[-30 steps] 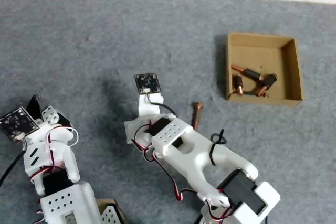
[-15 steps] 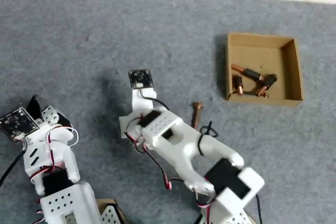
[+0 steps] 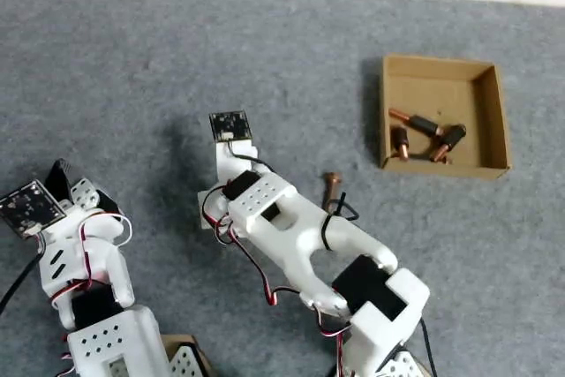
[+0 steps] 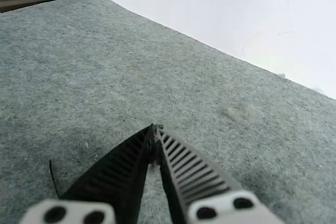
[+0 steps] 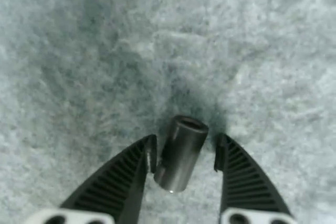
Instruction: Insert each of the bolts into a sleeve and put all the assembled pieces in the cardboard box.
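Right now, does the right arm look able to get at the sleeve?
Probably yes. The sleeve lies on the carpet inside the open right tool, with a finger on each side and nothing in the way.

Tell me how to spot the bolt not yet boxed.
Find the cardboard box on the grey carpet. Between it and the nearer white arm lies a single copper bolt. Unlike the pieces in the box, it wears no black sleeve.
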### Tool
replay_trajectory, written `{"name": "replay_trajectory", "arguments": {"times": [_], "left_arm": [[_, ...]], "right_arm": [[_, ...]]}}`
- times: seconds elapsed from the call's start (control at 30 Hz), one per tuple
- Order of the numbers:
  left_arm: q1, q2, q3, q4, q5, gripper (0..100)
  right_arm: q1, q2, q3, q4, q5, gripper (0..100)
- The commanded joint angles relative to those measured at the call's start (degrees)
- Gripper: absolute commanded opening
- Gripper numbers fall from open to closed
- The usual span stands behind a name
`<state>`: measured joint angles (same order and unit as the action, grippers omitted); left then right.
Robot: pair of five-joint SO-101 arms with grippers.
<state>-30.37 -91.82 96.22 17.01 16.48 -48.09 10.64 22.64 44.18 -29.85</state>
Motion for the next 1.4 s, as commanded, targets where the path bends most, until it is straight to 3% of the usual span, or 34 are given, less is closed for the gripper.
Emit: {"name": "replay_trajectory", "arguments": {"times": [0.0, 0.2, 0.27, 0.33, 0.4, 0.6, 0.8, 0.9, 1.2, 1.37], "left_arm": [[0.7, -0.4, 1.4, 0.2, -1.0, 1], [0.7, -0.4, 1.4, 0.2, -1.0, 1], [0.7, -0.4, 1.4, 0.2, -1.0, 1], [0.7, -0.4, 1.4, 0.2, -1.0, 1], [0.7, -0.4, 1.4, 0.2, -1.0, 1], [0.7, -0.4, 1.4, 0.2, -1.0, 1], [0.7, -0.4, 1.4, 0.2, -1.0, 1], [0.7, -0.4, 1.4, 0.2, -1.0, 1], [0.7, -0.4, 1.5, 0.2, -1.0, 1], [0.7, -0.4, 1.5, 0.2, -1.0, 1]], "right_arm": [[0.5, 0.0, -2.0, 0.6, -0.2, 17.3], [0.5, 0.0, -2.0, 0.6, -0.1, 15.9], [0.5, 0.0, -2.0, 0.7, 0.1, 8.9], [0.4, 0.0, -2.2, 0.7, 5.2, 0.1], [0.4, -0.1, -2.2, 0.7, 9.9, 1.3], [0.7, -1.2, -2.3, 3.5, 10.8, 0.5], [1.7, -13.3, -1.7, 5.8, 14.9, 0.5], [4.4, -20.3, 2.0, 5.5, 18.9, 0.5], [16.6, -33.8, 10.0, 0.4, 19.3, 0.5], [19.7, -40.3, 18.3, -5.4, 19.3, 0.5]]}}
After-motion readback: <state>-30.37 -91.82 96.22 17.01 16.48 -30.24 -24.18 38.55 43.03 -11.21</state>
